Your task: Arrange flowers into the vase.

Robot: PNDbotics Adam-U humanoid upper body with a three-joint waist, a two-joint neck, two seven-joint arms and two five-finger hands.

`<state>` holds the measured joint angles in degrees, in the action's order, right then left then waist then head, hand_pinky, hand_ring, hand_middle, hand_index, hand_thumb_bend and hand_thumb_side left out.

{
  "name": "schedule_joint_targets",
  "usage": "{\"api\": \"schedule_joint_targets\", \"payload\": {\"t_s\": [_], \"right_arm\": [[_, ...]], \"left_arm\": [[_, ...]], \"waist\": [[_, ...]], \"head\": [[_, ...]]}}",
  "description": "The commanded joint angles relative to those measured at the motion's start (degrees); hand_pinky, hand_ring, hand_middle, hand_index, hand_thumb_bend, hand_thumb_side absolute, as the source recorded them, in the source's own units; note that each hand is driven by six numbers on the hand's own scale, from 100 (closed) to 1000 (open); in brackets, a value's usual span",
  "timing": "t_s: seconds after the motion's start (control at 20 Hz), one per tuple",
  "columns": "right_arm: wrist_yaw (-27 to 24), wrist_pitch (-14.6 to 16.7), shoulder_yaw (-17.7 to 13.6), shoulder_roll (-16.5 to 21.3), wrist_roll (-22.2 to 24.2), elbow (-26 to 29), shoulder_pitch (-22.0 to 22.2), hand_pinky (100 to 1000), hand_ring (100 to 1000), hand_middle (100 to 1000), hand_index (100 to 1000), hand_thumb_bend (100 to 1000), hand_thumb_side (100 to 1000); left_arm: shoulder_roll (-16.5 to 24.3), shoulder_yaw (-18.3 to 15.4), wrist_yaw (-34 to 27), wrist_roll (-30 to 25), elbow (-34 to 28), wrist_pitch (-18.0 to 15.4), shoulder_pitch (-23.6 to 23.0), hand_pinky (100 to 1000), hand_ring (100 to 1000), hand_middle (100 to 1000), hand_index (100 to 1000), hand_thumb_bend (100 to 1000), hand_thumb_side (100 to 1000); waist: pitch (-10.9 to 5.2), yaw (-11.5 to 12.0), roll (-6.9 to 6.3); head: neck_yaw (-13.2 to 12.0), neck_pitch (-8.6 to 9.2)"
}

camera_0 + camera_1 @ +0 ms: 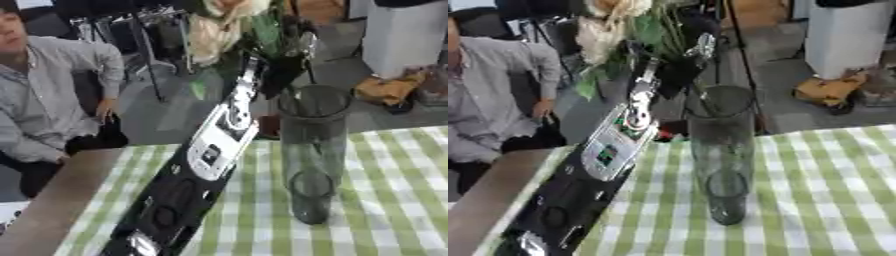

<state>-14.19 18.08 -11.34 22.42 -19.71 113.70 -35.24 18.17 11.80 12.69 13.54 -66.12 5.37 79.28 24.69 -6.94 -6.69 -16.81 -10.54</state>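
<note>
A tall clear glass vase (311, 150) stands upright on the green-and-white checked tablecloth (394, 200). My left arm reaches up from the lower left corner across the table. Its black hand (282, 74) is curled round the stems of a bunch of cream and peach flowers (219, 25) with green leaves. The hand and flowers hang just above and to the left of the vase's rim, and the blooms lean toward the upper left. The lower stem ends are hidden behind the hand and the vase's rim. My right hand shows in no view.
The table's bare brown edge (52, 200) runs along the left. A small red thing (268, 125) lies behind the vase. Beyond the table are a seated person at the left, a white box (402, 35) and an orange heap (385, 90) on the floor.
</note>
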Motion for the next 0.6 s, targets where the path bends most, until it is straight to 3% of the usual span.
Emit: {"api": "schedule_joint_targets", "payload": {"t_s": [0.05,0.25,0.6], "right_arm": [[0.2,-0.2,-0.5,1.1,-0.2,0.9,-0.1,751,820,815,839,100,1000],[0.2,-0.1,-0.4,1.0,-0.5,0.9,0.0,749,818,813,837,100,1000],[0.6,-0.1,-0.5,0.7,-1.2,0.9,0.0,747,817,812,835,100,1000]], "left_arm": [[2.1,0.0,0.9,-2.3,-0.7,1.4,1.5,500,758,697,840,101,589],[2.6,0.2,2.1,-5.9,-0.8,3.4,1.4,523,779,732,884,100,578],[2.5,-0.3,0.7,-7.7,-1.1,4.2,0.9,530,787,752,919,127,716]], "waist": [[-2.2,0.3,0.2],[-2.69,0.6,0.03],[-2.98,0.5,-0.07]], "head": [[0.4,-0.4],[0.5,-0.54],[0.4,-0.16]]}}
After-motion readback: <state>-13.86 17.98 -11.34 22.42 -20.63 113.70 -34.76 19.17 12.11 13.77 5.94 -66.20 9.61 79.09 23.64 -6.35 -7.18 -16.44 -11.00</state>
